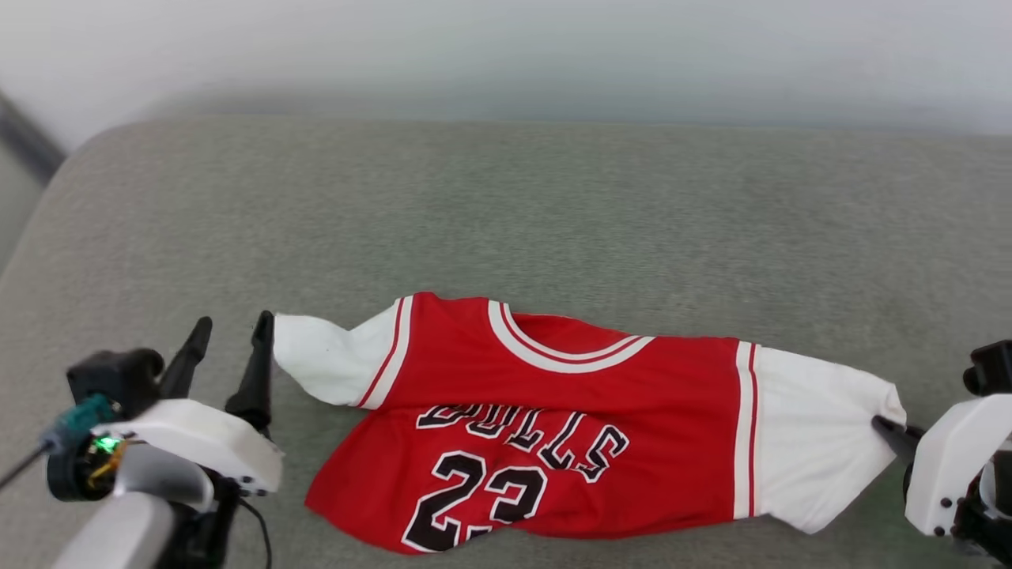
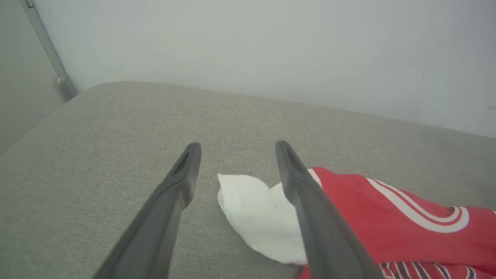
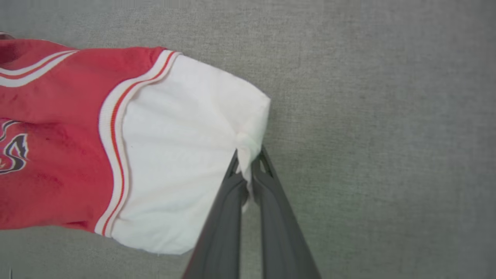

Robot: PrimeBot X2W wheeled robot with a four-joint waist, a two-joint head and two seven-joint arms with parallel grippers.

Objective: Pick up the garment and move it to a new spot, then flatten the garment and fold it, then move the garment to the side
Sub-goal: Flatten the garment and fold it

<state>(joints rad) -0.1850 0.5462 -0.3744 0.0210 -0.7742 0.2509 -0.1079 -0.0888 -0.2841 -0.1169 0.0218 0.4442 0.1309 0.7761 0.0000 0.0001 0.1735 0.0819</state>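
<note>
Pinching garment (image 3: 170, 155) (sleeve hem, seemingly): right gripper (image 3: 248, 155)

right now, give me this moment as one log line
right gripper: shut on garment, white sleeve edge | left gripper: open, by other sleeve, no grip | garment: face up on grey surface

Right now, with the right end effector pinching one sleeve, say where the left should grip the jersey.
Probably the jersey's free white sleeve, at its outer cuff, from the robot's left: it lies flat, tip pointing toward the open left end effector.
</note>
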